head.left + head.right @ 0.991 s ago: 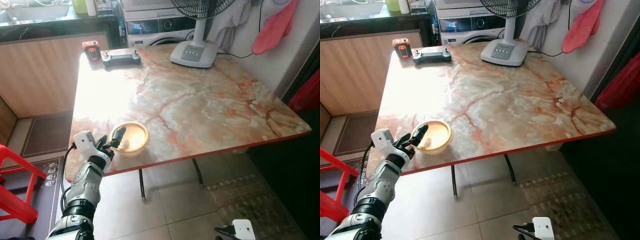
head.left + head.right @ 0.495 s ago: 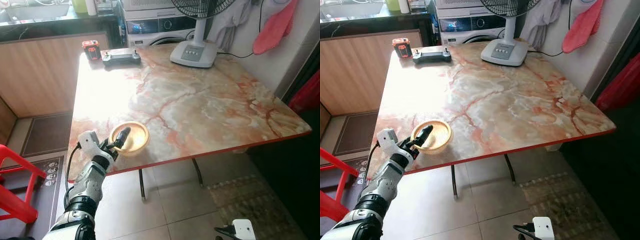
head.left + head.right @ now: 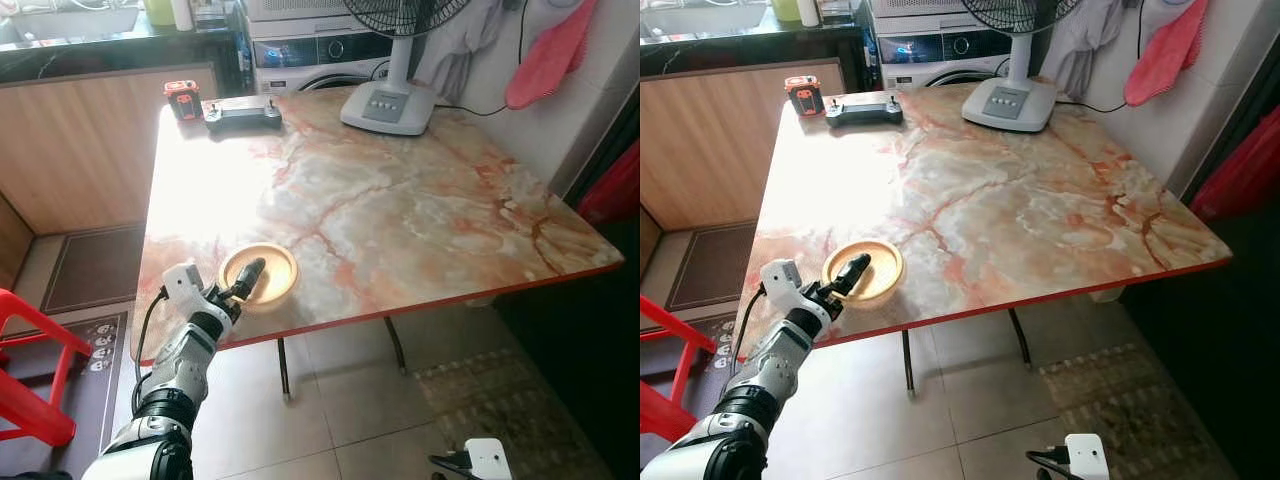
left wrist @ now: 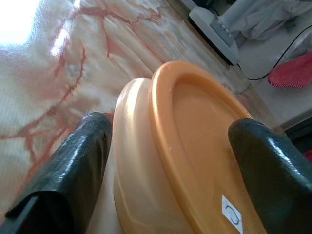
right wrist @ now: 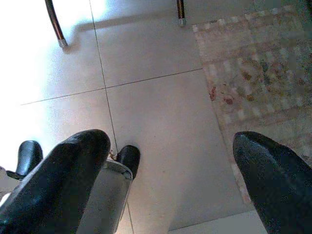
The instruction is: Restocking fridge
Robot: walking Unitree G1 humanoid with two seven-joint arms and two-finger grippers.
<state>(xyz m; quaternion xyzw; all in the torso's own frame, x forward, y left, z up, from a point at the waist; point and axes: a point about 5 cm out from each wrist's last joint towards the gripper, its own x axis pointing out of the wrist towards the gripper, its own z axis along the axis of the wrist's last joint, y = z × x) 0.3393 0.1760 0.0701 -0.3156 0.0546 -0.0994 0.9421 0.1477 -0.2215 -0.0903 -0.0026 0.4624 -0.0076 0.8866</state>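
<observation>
Now, left claw: we are straddling the bowl's near rim with our left claw (image 4: 170,161), fingers spread wide, one finger (image 4: 73,165) outside the wall and the other over the closed lid; not yet clamped.
Change: compared with a second ago, we have barely moved, the upper finger still lying over the lid.
Bowl: the orange bowl (image 3: 262,274) is sitting near the table's front edge on our left side, closed with an orange lid, with a small sticker on top.
Meaning: we are judging the reach nearly complete; closing on the rim looks like the next need, and a grip across the lid and side may slip.
Right claw: our right claw (image 5: 170,161) is hanging low at our side, fingers apart, holding nothing, pointed at the tiled floor (image 5: 156,53).
Table: the marble table (image 3: 400,210) is carrying a fan (image 3: 392,100), a controller (image 3: 242,114) and a small red box (image 3: 182,99) at its far side, well apart from the bowl.
Fridge: we are not spotting one from where we stand.
</observation>
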